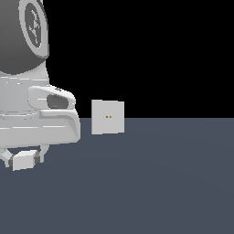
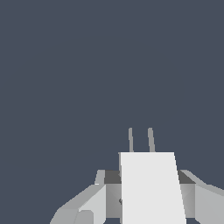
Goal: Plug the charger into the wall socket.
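Note:
The charger (image 1: 23,161) is a small white block held between my gripper's (image 1: 21,159) two fingers at the exterior view's lower left, low over the dark floor. In the wrist view the charger (image 2: 151,188) sits between the fingers (image 2: 89,203), with two thin grey prongs (image 2: 141,140) pointing away from the hand. The wall socket (image 1: 108,117) is a flat upright white square plate with two tiny yellowish dots at its centre. It stands farther back, to the exterior view's right of the gripper and apart from it. The socket does not show in the wrist view.
The arm's bulky white and grey links (image 1: 36,119) fill the exterior view's left side, just left of the socket. The dark grey-blue floor (image 1: 151,183) stretches across the exterior view's lower half. The background is black.

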### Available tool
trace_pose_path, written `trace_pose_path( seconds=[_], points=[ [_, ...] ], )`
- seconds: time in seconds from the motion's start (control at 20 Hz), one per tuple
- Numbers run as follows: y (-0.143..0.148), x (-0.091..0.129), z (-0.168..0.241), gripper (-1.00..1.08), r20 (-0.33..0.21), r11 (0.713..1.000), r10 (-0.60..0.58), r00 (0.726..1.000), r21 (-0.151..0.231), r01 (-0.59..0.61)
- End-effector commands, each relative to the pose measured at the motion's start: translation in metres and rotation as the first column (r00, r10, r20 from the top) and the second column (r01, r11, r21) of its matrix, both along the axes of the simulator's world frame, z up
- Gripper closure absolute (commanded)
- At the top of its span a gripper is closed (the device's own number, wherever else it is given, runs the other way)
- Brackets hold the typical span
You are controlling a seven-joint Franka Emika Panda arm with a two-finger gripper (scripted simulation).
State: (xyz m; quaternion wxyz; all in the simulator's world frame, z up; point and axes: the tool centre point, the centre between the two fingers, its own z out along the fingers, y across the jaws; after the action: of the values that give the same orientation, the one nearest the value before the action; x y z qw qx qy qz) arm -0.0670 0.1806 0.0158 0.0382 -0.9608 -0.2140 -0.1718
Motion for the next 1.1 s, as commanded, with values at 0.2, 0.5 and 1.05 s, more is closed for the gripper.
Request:
trace_pose_path(
  seconds=[0.2,0.5,1.05],
  points=[
    [-0.025,0.008,0.011,1.08,0.002,1.0,-0.007,1.0,-0.001,0.007],
    [-0.061,0.019,0.028,1.08,0.003,1.0,-0.017,1.0,-0.002,0.017],
    [-0.134,0.041,0.062,1.08,0.003,0.999,-0.037,0.999,-0.002,0.037]
  ],
)
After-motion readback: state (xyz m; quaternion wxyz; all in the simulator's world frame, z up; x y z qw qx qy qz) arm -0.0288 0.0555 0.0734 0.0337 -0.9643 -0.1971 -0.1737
